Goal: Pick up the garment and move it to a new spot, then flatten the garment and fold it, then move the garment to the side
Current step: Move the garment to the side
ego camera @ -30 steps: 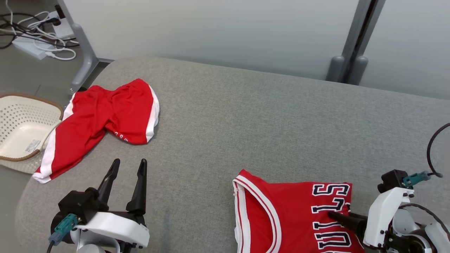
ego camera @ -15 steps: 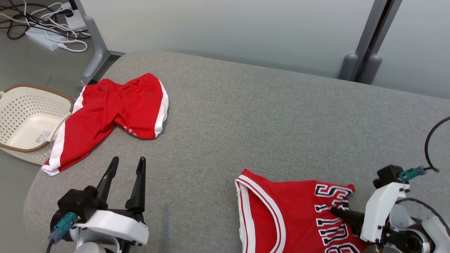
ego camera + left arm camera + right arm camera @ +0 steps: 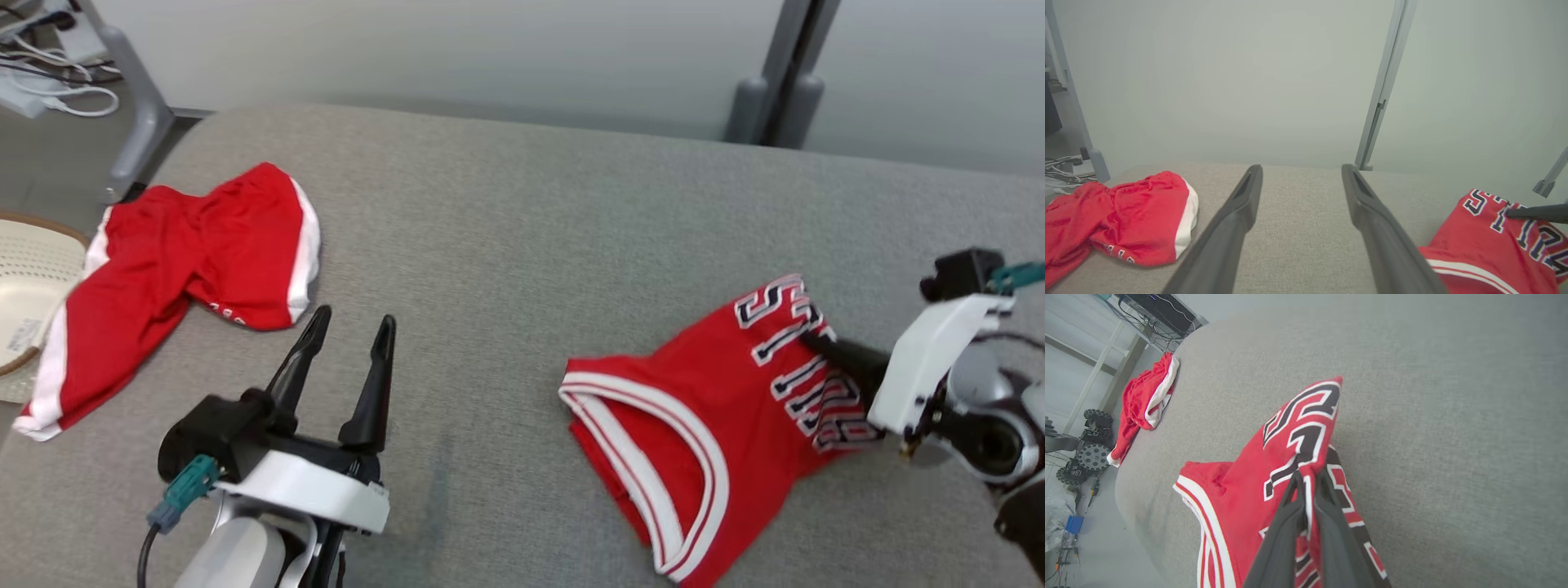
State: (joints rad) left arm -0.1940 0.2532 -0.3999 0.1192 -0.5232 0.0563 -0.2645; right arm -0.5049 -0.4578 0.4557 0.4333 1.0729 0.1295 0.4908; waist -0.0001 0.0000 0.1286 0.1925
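My right pincer [image 3: 810, 336] is shut tight on a fold of the garment [image 3: 702, 416] at its lettering, on the grey cushion [image 3: 522, 245] to my right, peaking it for carrying. My wrist view shows the pinch plainly; the blurred head view only suggests it. My left pincer [image 3: 353, 320] waits wide, empty.

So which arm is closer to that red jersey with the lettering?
Right. The right gripper is shut on the jersey at its lettering; the left gripper hovers open, apart from it, nearer the shorts.

garment [image 3: 702, 425]: on the table [image 3: 522, 229], right side
shorts [image 3: 188, 261]: on the table, far left
basket [image 3: 28, 273]: left of the shorts
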